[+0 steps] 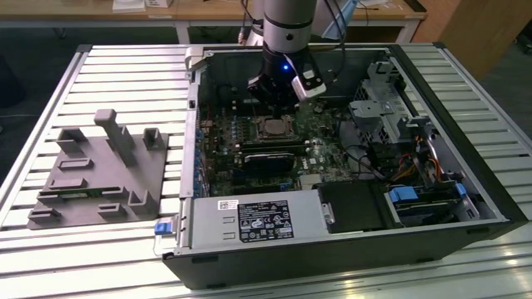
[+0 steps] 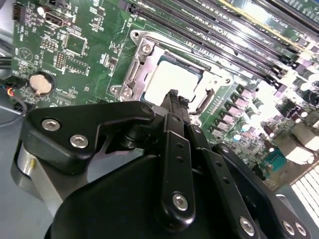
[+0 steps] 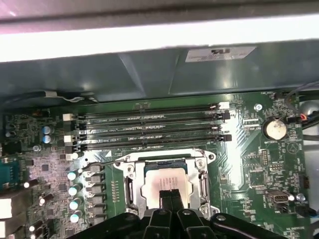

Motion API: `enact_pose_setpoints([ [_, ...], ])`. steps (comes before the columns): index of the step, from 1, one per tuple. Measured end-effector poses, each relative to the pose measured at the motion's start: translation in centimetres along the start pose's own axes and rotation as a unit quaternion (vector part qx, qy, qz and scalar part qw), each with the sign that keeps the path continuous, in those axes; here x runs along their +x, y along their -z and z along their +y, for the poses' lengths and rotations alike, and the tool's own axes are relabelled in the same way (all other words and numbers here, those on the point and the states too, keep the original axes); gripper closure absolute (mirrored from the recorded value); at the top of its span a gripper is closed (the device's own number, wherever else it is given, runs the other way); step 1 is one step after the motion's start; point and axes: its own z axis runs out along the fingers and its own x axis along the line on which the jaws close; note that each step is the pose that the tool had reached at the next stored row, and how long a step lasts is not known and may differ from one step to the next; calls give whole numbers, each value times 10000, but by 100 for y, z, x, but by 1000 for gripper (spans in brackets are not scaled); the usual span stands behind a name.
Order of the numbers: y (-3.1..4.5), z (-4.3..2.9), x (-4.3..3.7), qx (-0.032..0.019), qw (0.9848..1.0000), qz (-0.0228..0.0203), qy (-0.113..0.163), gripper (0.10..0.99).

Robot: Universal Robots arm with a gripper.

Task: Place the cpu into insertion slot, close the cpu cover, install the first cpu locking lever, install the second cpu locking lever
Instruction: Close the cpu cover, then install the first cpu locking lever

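black gripper (image 2: 172, 95), fingertips pressed together, hovers at the cpu (image 2: 164, 79), seated under the closed cpu cover (image 2: 132, 74); latching seems in hand, needing a steady push.

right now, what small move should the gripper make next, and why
Probably a short slide off the cpu onto the cpu cover rim. The cpu looks seated, the cover seems lowered around it, and the shut gripper has its tips over the cpu's face rather than the frame, so pressing here would not hold the cover down.
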Motion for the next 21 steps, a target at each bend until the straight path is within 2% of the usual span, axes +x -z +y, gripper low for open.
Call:
enact_pose_setpoints([
  [2, 21, 1, 0, 0, 10000, 0, 0, 980],
  [12, 26, 1, 3, 0, 10000, 0, 0, 980],
  [21, 27, -7, 89, -1, 10000, 0, 0, 980],
])
